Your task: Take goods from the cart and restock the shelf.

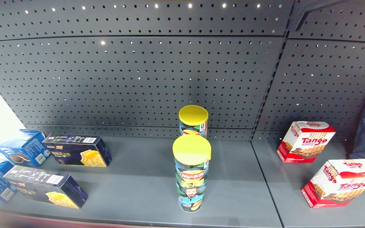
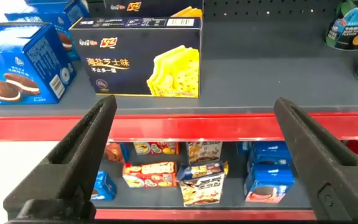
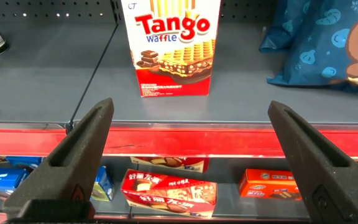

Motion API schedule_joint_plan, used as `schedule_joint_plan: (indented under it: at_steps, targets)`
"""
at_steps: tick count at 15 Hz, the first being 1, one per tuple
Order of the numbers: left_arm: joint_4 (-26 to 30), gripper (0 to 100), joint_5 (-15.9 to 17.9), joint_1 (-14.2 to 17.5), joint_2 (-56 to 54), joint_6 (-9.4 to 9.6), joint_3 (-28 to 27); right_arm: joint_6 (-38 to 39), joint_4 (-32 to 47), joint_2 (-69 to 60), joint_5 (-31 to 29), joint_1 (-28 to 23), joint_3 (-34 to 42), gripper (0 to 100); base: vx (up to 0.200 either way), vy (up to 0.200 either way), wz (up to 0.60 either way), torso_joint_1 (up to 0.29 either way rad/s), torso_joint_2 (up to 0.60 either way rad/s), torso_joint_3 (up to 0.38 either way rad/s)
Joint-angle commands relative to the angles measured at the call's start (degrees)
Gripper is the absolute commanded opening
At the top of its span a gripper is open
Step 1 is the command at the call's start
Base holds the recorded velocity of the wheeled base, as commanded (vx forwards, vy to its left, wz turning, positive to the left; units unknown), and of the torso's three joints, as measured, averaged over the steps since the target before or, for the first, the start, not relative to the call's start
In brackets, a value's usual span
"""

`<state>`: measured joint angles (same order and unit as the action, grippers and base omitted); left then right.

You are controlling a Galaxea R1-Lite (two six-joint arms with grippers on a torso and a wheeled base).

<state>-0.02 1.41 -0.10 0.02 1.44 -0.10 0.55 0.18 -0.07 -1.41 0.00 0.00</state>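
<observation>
Shelf [image 1: 138, 183] just beyond left tool [image 2: 194, 106], spread wide, right tool [image 3: 190, 106] likewise wide, empty

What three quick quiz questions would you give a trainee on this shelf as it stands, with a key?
1. True or false: both yellow-lidded cylindrical chip cans stand upright on the grey metal shelf.
2. The red-and-white cardboard wafer boxes sit where, relative to the cans? A: on the robot's left. B: on the robot's right. C: stacked on top of them.
3. Fill in: the left gripper and right gripper are both ____.

Key: 1 true; 2 B; 3 open.
</observation>
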Motion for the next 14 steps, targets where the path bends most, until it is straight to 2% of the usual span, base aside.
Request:
schedule_joint_plan:
  at_steps: [1, 2, 4, 10, 11, 14]
  targets:
    - [0.0, 100, -0.1, 0.0, 0.0, -0.12, 0.1, 0.1, 0.0, 0.1, 0.0, 0.0, 0.0, 100, 0.0, 0.0, 0.0, 0.0, 0.0, 0.0]
    - [0.0, 100, -0.4, 0.0, 0.0, -0.91, 0.0, 0.0, 0.0, 0.1, 0.1, 0.0, 0.0, 100, -0.2, 0.0, 0.0, 0.002, 0.0, 0.002]
    - [0.0, 100, -0.4, 0.0, 0.0, -0.82, 0.0, -0.2, 0.0, 0.1, 0.4, 0.0, 0.0, 100, -0.2, 0.0, 0.0, 0.012, 0.0, 0.002]
    - [-0.1, 100, -0.3, 0.0, 0.0, -0.65, 0.0, -0.2, 0.0, 0.1, 0.4, 0.0, 0.0, 100, 0.0, 0.0, 0.0, 0.0, 0.0, 0.0]
    - [0.0, 100, -0.3, 0.0, 0.0, -0.65, 0.0, -0.2, 0.0, 0.1, 0.4, 0.0, 0.0, 100, 0.0, 0.2, 0.0, 0.002, 0.0, -0.002]
    - [0.0, 100, -0.4, 0.0, 0.0, -1.0, 0.0, -0.2, 0.0, 0.1, 0.4, 0.0, 0.0, 100, 0.0, 0.0, 0.0, 0.0, 0.0, 0.0]
